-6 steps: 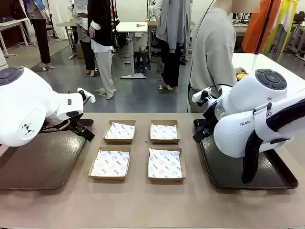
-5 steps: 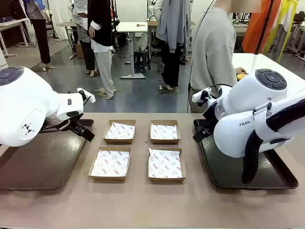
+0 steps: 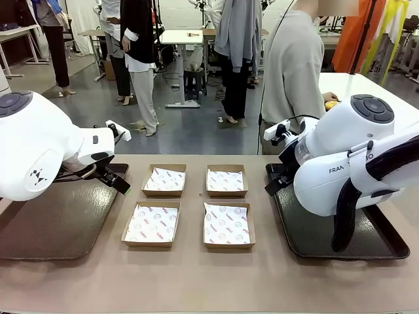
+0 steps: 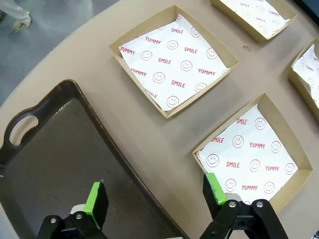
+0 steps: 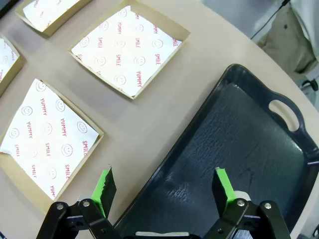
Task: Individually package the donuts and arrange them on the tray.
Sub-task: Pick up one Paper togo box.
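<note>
A bit of yellow, seemingly one of the donuts (image 3: 332, 104), shows by the person's hand on the white table behind. Four shallow cardboard boxes lined with printed paper (image 3: 164, 180) (image 3: 226, 180) (image 3: 151, 224) (image 3: 226, 226) lie in a square at mid-table, all empty. My left gripper (image 3: 116, 180) (image 4: 154, 191) hangs open over the right rim of the brown tray (image 3: 46, 222) (image 4: 60, 149), beside a box (image 4: 254, 154). My right gripper (image 3: 273, 184) (image 5: 163, 181) hangs open over the left rim of the dark tray (image 3: 314, 239) (image 5: 244, 144). Neither holds anything.
The person in a grey top (image 3: 292, 72) stands at the far side, turned toward the white table (image 3: 366, 88). Other people stand farther back in the room. Bare tabletop runs along the front edge (image 3: 196, 281).
</note>
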`<state>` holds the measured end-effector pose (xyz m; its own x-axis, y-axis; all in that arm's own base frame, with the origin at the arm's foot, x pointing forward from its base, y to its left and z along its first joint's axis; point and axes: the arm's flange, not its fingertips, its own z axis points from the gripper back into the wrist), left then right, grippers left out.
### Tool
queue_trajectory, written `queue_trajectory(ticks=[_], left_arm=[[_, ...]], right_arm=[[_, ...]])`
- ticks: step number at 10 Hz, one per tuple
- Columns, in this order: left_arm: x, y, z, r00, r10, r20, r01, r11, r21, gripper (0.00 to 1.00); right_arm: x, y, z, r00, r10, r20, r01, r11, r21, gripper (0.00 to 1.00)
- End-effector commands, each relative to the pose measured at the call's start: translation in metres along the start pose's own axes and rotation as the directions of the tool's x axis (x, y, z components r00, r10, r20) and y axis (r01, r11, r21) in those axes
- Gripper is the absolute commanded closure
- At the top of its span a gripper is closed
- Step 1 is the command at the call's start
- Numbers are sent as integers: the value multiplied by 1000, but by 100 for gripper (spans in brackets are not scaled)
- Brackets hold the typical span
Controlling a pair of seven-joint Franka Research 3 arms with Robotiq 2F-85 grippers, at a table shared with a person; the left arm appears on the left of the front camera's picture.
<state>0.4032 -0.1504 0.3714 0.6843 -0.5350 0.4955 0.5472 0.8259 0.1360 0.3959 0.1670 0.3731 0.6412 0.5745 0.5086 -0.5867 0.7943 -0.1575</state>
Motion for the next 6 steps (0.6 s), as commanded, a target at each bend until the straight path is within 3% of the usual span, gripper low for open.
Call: queue_trajectory(ticks=[1, 6], left_arm=[[0, 0, 0, 1000, 0, 0, 0, 1000, 0, 0], [0, 0, 0, 1000, 0, 0, 0, 1000, 0, 0]], right_arm=[[0, 0, 0, 1000, 0, 0, 0, 1000, 0, 0], [0, 0, 0, 1000, 0, 0, 0, 1000, 0, 0]])
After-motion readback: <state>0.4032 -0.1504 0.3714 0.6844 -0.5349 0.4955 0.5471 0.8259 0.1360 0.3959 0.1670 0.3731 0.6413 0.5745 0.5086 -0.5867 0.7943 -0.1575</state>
